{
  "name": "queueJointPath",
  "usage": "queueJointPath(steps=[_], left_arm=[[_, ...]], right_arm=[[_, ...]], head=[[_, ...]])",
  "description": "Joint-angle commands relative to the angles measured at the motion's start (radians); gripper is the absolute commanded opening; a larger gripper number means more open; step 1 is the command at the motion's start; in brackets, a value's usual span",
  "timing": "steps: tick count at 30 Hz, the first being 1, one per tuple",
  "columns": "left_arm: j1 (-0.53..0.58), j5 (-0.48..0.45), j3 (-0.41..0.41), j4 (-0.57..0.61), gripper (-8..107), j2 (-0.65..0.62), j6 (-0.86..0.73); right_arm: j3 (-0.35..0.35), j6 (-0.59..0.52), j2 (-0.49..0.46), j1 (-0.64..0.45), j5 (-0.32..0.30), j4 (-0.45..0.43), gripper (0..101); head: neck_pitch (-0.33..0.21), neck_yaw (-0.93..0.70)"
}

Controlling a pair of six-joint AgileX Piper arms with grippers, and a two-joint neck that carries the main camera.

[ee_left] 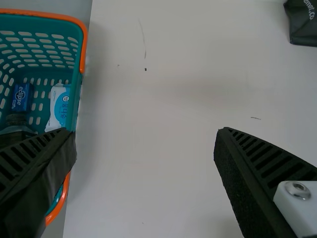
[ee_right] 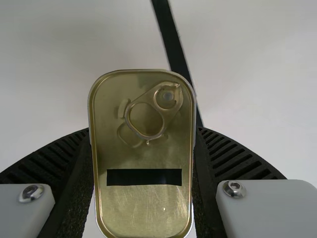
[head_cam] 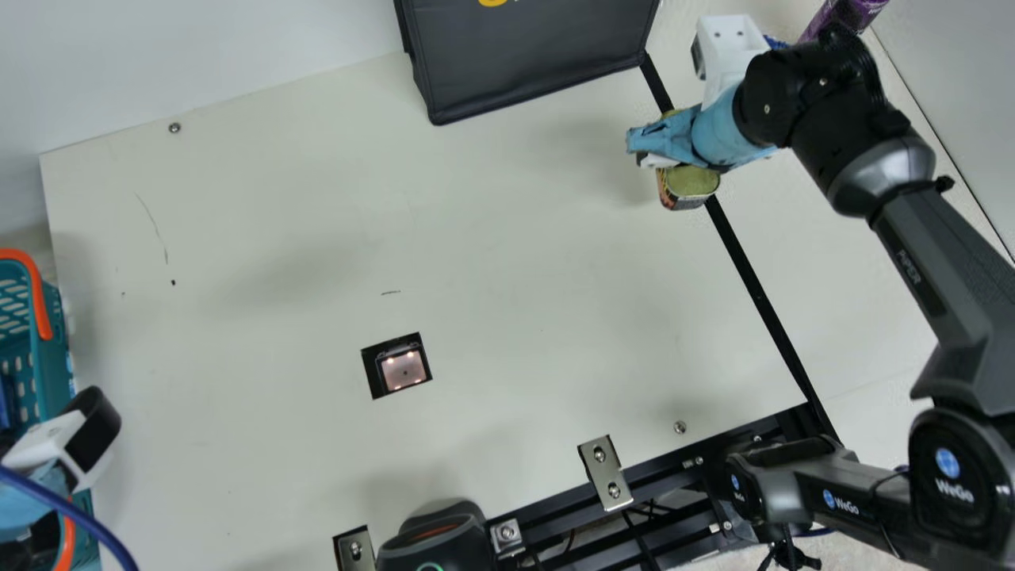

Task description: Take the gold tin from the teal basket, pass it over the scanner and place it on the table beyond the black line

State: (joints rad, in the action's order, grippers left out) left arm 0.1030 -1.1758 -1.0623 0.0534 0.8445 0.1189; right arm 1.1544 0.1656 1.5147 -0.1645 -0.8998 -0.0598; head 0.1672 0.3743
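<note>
The gold tin is in your right gripper, and its place over the black line is what your next move turns on. You have the tin across its narrow width, one finger along each long side, parted only as far as the tin makes them; its ring-pull lid faces the wrist camera.

In the main view the tin's long axis runs from between 11 and 12 o'clock to between 5 and 6, and the line runs from about 11 to 5, so the two are nearly parallel, a little skewed. The tin overlaps the line there, and in the right wrist view the line passes behind it. It looks lifted off the table, though you cannot tell how high.

From the tin, the lit window, which you can take for the scanner, lies at 8 o'clock, well apart. The far side of the line lies at 2 to 3 o'clock. If the scan is done, which these views do not settle, carry the tin toward 3 o'clock until its whole base is past the line, then lower and release. Letting go here would probably leave it straddling the line. Mind the purple can, between 1 and 2 o'clock.

Your left gripper is spread wide with nothing between its fingers, beside the teal basket and far from the tin; your right is the arm for this.
</note>
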Motion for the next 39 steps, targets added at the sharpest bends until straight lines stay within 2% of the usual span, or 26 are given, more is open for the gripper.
queueJointPath(steps=[1,8,18,31,39], left_arm=[[0.0,0.0,0.0,0.0,90,0.0,0.0],[0.0,0.0,0.0,0.0,90,0.0,0.0],[0.0,0.0,0.0,0.0,90,0.0,0.0],[0.0,0.0,0.0,0.0,90,0.0,0.0],[0.0,0.0,0.0,0.0,90,0.0,0.0]], right_arm=[[0.016,-0.011,0.015,-0.026,-0.001,-0.001,0],[0.069,-0.081,0.074,-0.114,-0.002,-0.001,0],[0.154,-0.259,0.174,-0.214,0.013,0.0,0],[0.26,-0.457,0.32,-0.267,0.077,-0.009,0],[0.326,-0.563,0.395,-0.279,0.102,0.051,0]], head=[[-0.029,0.002],[-0.029,0.002],[-0.029,0.002],[-0.029,0.002],[-0.029,0.002]])
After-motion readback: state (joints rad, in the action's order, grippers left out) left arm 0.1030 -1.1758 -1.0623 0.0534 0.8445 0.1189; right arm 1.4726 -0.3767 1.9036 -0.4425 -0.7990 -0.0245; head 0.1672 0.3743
